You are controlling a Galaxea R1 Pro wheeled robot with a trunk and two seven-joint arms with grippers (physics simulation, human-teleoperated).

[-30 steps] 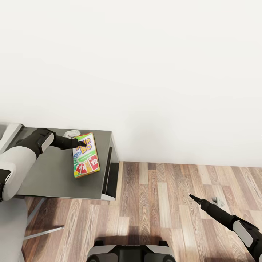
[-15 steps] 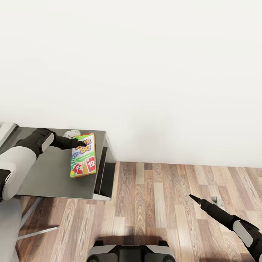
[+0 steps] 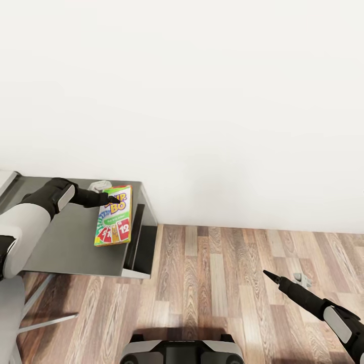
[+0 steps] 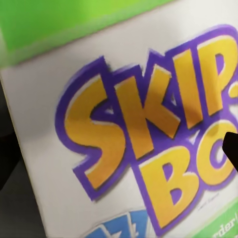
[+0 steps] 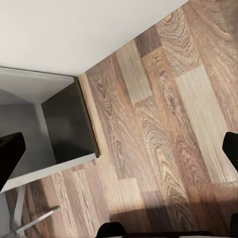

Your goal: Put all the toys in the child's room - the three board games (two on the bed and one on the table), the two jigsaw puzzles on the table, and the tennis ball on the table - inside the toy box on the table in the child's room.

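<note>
Where "SKIP-BO" shows, board game (image 3: 114, 215), left end effector (image 3: 114, 200) open over it

The floor (image 3: 227, 283) looks like wood planks with strong brown grain and a soft satin sheen. The wall (image 3: 202, 91) is smooth, matt white. The table (image 3: 65, 247) has a smooth dark grey top, matt, with a paler edge — like painted board or laminate. The game box (image 3: 114, 216) looks like printed card, smooth and slightly glossy, in bright colours. The left gripper (image 3: 112, 200) is matt black — plastic-looking; the arm shell behind it is smooth light grey.
</note>
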